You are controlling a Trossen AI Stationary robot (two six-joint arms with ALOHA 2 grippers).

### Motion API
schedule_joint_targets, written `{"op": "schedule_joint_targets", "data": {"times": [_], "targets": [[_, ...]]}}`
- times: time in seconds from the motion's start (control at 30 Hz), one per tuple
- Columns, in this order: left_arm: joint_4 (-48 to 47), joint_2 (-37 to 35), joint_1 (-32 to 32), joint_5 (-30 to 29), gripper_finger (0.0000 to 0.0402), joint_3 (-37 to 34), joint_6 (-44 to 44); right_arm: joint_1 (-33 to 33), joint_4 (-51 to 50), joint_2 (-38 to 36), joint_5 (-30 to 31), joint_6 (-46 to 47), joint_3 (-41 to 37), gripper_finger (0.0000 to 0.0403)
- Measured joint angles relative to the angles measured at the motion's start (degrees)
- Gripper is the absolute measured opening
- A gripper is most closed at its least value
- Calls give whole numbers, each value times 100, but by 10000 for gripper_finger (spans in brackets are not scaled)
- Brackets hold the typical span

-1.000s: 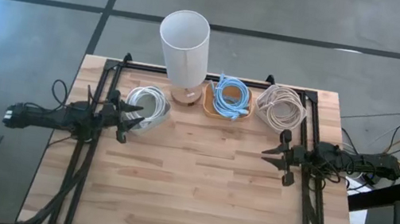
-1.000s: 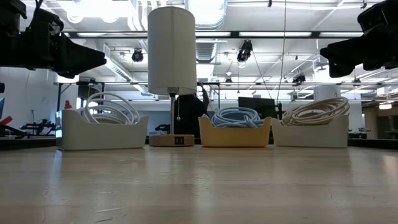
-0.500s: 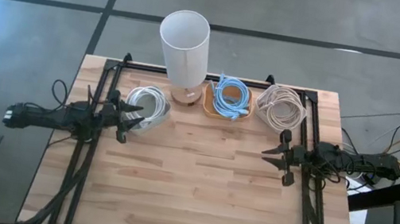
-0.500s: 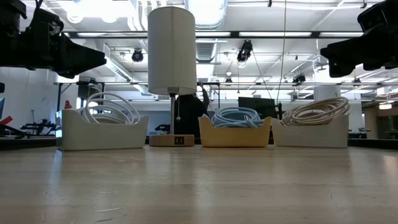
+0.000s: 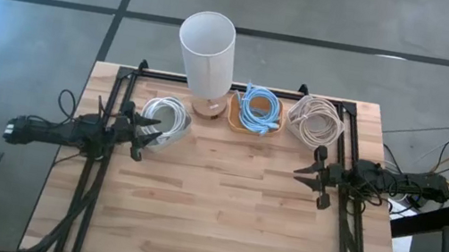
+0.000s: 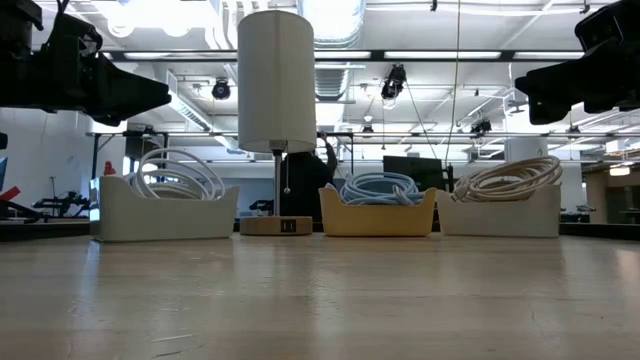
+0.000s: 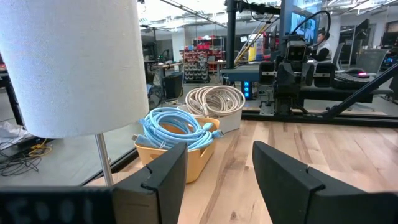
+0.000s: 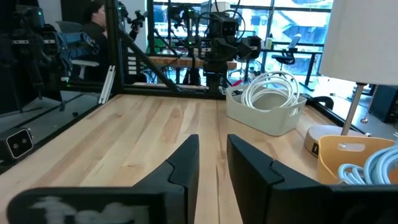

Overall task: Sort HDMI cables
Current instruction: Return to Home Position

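Observation:
The cables lie coiled in three bins along the far edge. White coils fill a white bin at the left. Light blue coils sit in a yellow bin. Beige coils rest in a white bin at the right. My left gripper hovers open at the table's left edge, beside the white coils. My right gripper hovers open at the right edge, just near of the beige coils. Both grippers hold nothing.
A table lamp with a white cylindrical shade stands on a wooden base between the white bin and the yellow bin. The bare wooden table top stretches from the bins to the near edge. Black frame rails run along both sides.

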Motion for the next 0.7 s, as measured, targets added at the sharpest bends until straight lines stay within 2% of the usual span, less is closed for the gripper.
{"op": "schedule_joint_targets", "data": {"times": [0.37, 0.7], "targets": [[0, 0, 0, 0, 193, 0, 0, 2, -2, 1, 0, -7, 0, 91], [0, -2, 0, -2, 193, 0, 0, 0, 0, 1, 0, -6, 0, 72]]}}
